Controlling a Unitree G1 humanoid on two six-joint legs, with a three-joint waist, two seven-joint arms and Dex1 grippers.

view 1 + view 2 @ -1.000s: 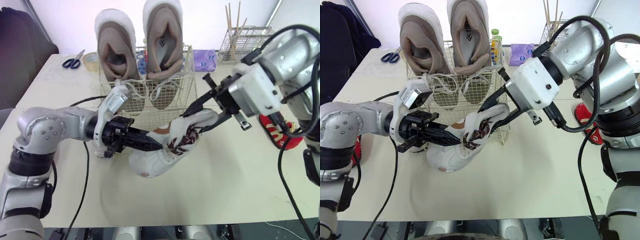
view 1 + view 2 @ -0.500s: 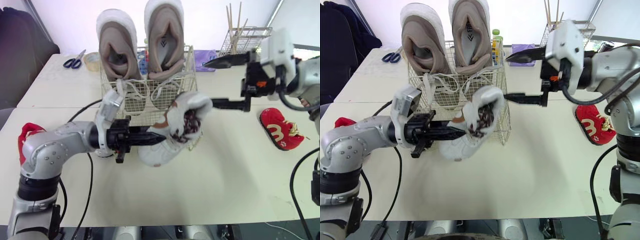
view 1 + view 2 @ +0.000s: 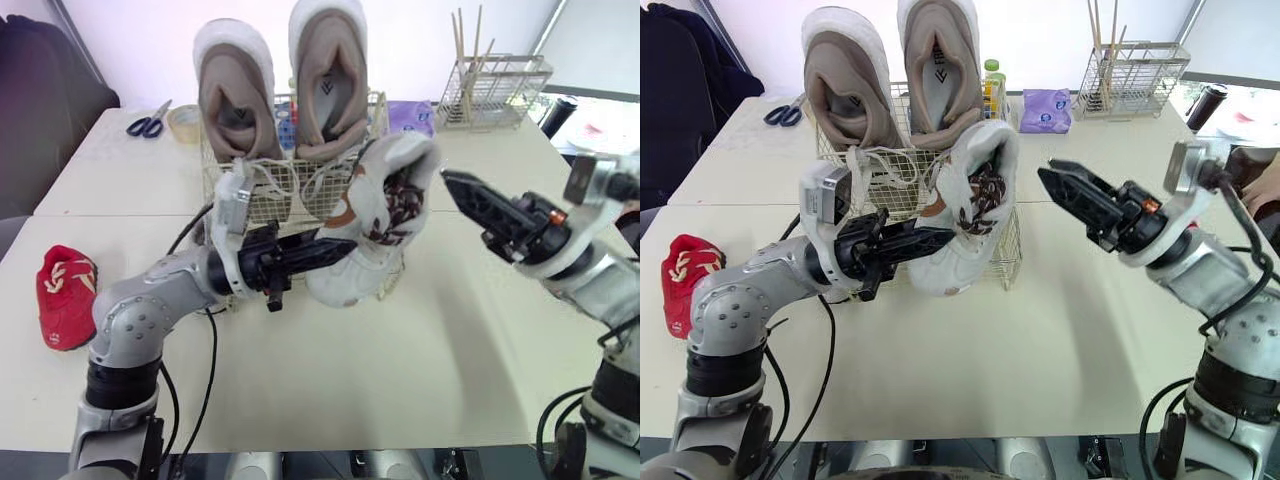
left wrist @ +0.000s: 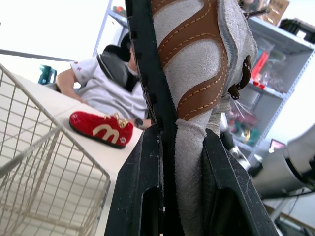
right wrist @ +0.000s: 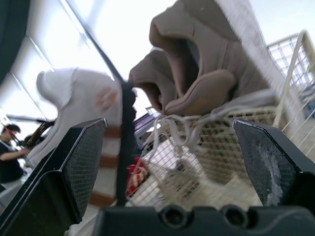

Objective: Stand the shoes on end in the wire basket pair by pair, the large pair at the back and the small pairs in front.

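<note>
Step in hand: loading a small shoe. The left tool (image 3: 338, 246) is clamped on the white-and-brown shoe (image 3: 385, 215), holding it roughly upright just outside the front wall of the wire basket (image 3: 262, 195). The large pair (image 3: 325, 80) stands at the back. The right tool (image 3: 1048, 170) is wide open, clear of the shoe. Next move, as judged: close the right tool on the shoe's top while the left still holds it.

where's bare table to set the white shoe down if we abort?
Widest free patch: front of the table, between the near edge, the left gripper holding the white shoe, and the open right gripper. Also bare but for a purple packet: the strip between wire basket and utensil rack. Crowded: basket back, taken by the large pair.
</note>
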